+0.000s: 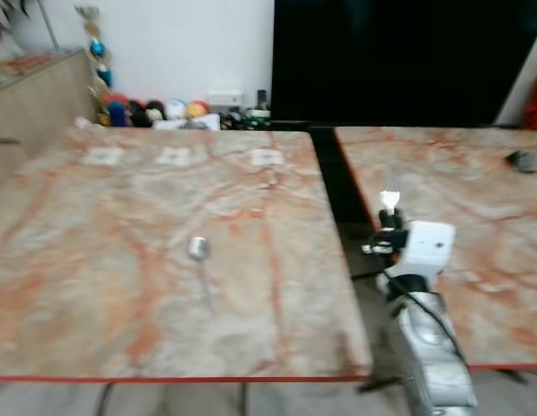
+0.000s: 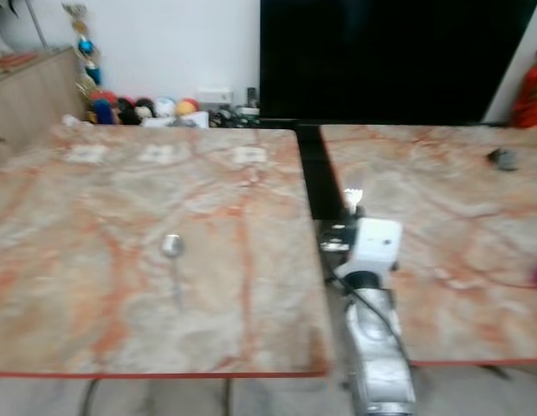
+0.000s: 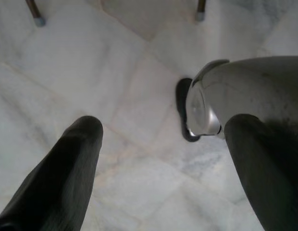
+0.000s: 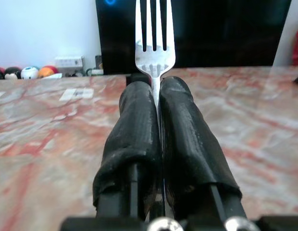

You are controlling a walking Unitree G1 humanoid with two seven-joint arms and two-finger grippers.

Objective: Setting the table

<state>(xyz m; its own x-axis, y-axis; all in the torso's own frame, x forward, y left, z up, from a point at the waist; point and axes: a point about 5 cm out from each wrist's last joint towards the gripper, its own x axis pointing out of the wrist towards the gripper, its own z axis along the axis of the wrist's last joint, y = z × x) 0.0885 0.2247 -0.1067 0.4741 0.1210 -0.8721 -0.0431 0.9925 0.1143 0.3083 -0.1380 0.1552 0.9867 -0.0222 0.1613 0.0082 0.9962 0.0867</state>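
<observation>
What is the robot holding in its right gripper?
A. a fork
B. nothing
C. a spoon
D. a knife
A. The right gripper is shut on a fork, its tines sticking up past the fingertips, while the spoon lies by itself on the table.

The right silver arm reaches forward and up, wrist raised over the gap between the two marbled worktops. Its black two-fingered right hand (image 4: 156, 91) is closed tight on the handle of a silver metal fork (image 4: 154, 38), tines pointing up. The left hand (image 3: 163, 159) hangs low, fingers (image 3: 67, 168) spread wide apart, beside the robot's grey leg.
</observation>
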